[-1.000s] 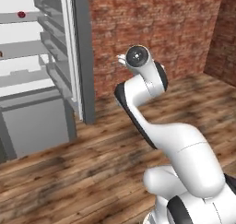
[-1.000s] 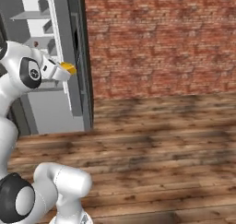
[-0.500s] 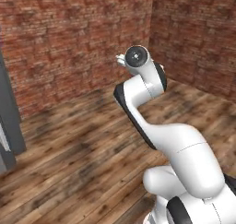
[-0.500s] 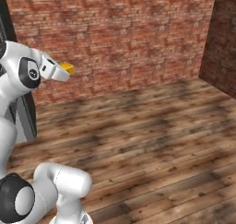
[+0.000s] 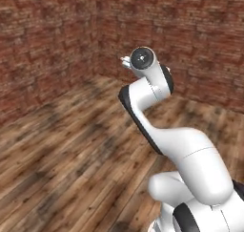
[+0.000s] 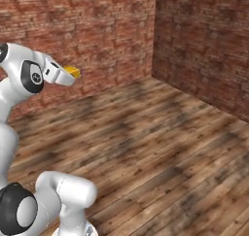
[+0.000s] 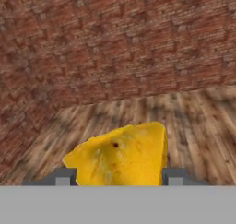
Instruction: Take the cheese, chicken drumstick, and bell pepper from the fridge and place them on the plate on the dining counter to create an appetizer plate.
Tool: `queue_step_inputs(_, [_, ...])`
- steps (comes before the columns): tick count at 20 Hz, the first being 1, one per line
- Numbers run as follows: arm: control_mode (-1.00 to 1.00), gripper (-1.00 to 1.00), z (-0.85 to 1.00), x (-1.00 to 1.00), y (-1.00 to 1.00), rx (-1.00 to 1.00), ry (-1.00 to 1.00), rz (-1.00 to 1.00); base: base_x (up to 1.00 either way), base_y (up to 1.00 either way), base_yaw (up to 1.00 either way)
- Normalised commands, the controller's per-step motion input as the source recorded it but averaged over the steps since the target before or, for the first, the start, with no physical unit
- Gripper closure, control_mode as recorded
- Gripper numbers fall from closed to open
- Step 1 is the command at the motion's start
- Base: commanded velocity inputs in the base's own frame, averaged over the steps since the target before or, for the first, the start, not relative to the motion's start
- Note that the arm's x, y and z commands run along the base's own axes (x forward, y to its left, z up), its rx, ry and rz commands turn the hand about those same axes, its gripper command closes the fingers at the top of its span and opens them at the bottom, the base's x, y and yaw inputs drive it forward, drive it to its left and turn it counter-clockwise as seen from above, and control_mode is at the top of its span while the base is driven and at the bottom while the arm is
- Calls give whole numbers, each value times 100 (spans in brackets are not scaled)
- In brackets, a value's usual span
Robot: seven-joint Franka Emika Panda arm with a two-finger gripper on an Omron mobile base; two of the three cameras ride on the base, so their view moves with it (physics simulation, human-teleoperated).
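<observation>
Hand view gives you the cheese (image 7: pixel 120 156) wedged squarely between the two fingertips (image 7: pixel 63 176), one on each flank, so the jaws are clamped on it. In the right base view the gripper (image 6: pixel 69 75) carries it high above the wooden floor (image 6: pixel 160 147), facing a brick wall (image 6: pixel 87 31).

Both base cams are sitting behind the arm (image 5: pixel 157 131), left and right, looking forward and down over it, sharing the plank floor (image 6: pixel 160 147) and brick wall corner (image 6: pixel 154 36). Hand cam is riding the arm's end, looking close along the claw (image 7: pixel 120 178) at the floor-wall seam.
</observation>
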Motion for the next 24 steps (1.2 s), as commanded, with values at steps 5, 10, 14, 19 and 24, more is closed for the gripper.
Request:
queue_step_inputs(5, [100, 100, 0, 0, 0, 0, 0, 0, 42, -4, -47])
queue_step_inputs(10, [100, 100, 0, 0, 0, 0, 0, 0, 26, 0, -53])
queue_step_inputs(14, [100, 100, 0, 0, 0, 0, 0, 0, 20, 0, -60])
queue_step_inputs(19, [100, 100, 0, 0, 0, 0, 0, 0, 22, 0, -64])
queue_step_inputs(24, [100, 100, 0, 0, 0, 0, 0, 0, 21, 0, -65])
